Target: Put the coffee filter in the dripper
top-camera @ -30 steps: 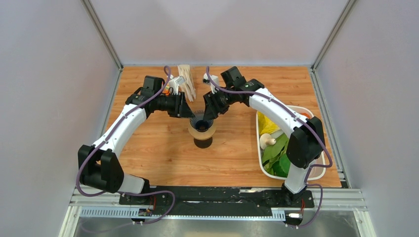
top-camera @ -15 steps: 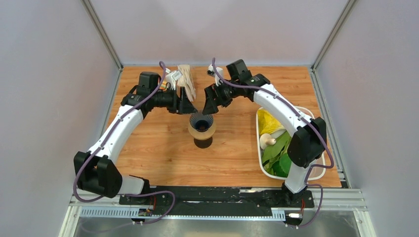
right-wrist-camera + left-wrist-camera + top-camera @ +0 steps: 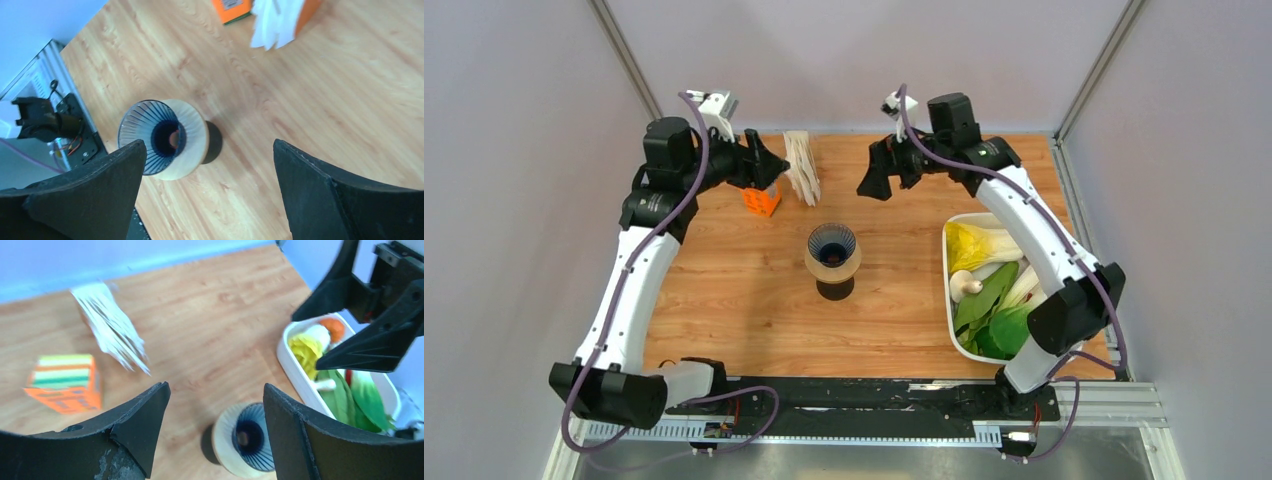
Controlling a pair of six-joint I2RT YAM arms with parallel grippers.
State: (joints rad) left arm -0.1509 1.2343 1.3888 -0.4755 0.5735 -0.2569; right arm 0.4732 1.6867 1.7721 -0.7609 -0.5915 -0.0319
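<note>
From above, the left gripper [image 3: 772, 168] gapes empty, the coffee filter [image 3: 802, 168] stacked close beyond its tips; its wrist view puts the dripper [image 3: 252, 436] below them; the right gripper [image 3: 208, 145], seen from its wrist, stands wide above both: flimsy paper, probably best pinched at one edge.

Bright, even light covered the table [image 3: 724, 290], with faint, soft shadows. The top view was sharp; both wrist views were motion-blurred, worst on the white paper stack [image 3: 112, 327], though the ribs of the dripper [image 3: 135, 125] read clearly.
</note>
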